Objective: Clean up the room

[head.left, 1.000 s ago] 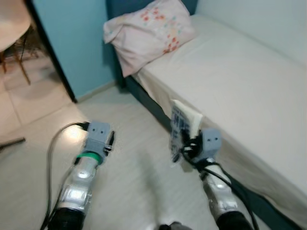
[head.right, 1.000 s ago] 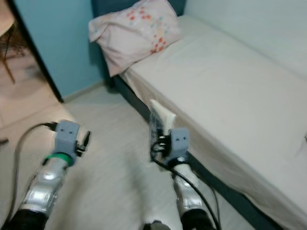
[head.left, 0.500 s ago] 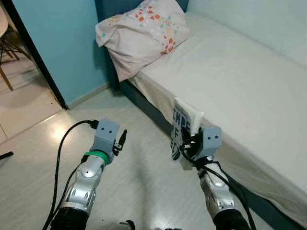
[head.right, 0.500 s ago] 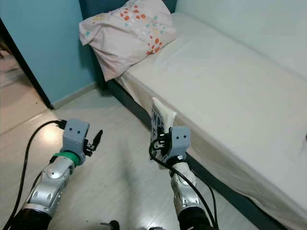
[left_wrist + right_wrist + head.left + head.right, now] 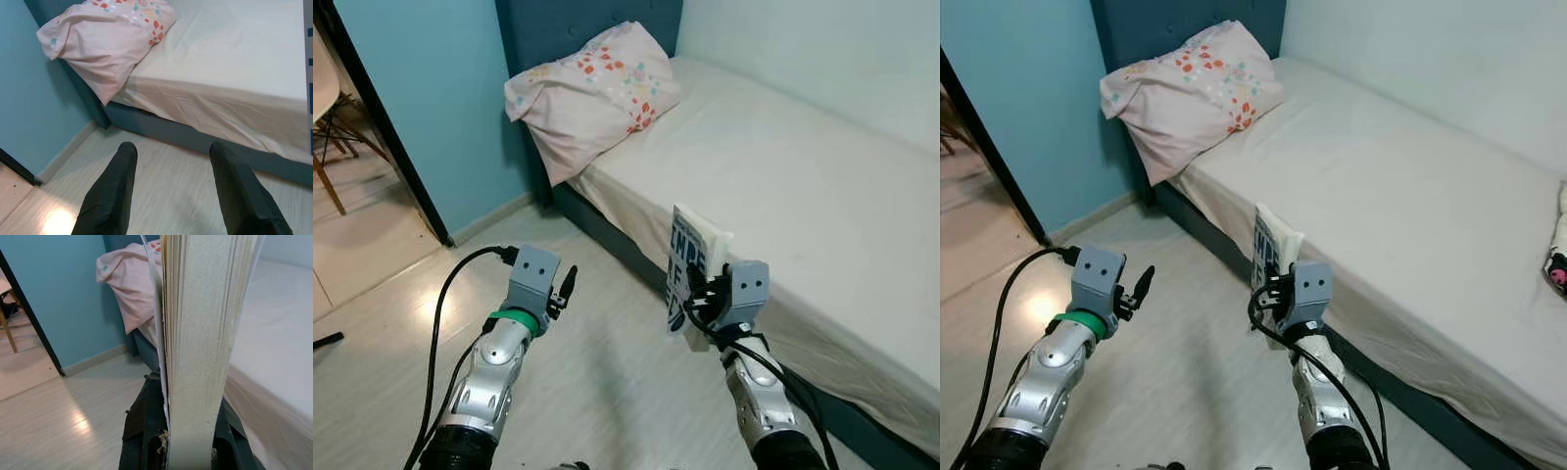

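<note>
I'm looking down at a long single bed (image 5: 822, 176) with a plain off-white sheet on a dark blue frame, running along the pale wall to my right. Most of its top is bare, which makes it the obvious surface to set things on. The pale wood-look floor (image 5: 607, 362) lies in front of me, and a teal wall with a dark door edge stands to my left.

At the head of the bed a plump pink pillow (image 5: 592, 88) with a scattered red and orange floral print leans against the blue headboard, one corner hanging over the mattress edge. That looks like its proper place, so I judge it needs no tidying.

My right gripper (image 5: 700, 304) is closed on a thick white paperback book (image 5: 690, 264) with dark blue lettering on its cover. It clamps the lower edge, so the book stands upright in the air just beside the bed's near edge, over the floor. From the right wrist view the page block (image 5: 200, 347) rises straight out between the fingers, held firmly. I'd guess I'm carrying it to be put away.

My left gripper (image 5: 171, 191) hangs open and empty over the floor, free for the next item.
</note>
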